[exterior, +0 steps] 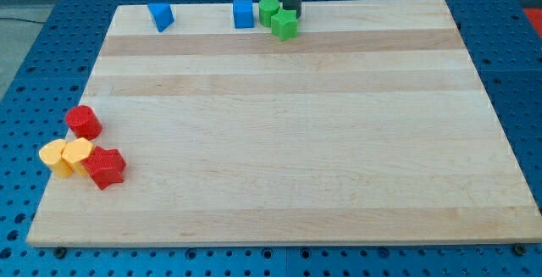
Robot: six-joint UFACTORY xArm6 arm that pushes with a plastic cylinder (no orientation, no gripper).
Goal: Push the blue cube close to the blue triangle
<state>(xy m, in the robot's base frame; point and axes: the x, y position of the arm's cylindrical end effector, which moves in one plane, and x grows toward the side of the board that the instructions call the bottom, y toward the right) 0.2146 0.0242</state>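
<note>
Tip a bare rod with no jaws to open or shut, at view's top behind green blocks; blue cube just left, blue triangle well beyond; best circle to cube's right face, then push straight left.
</note>
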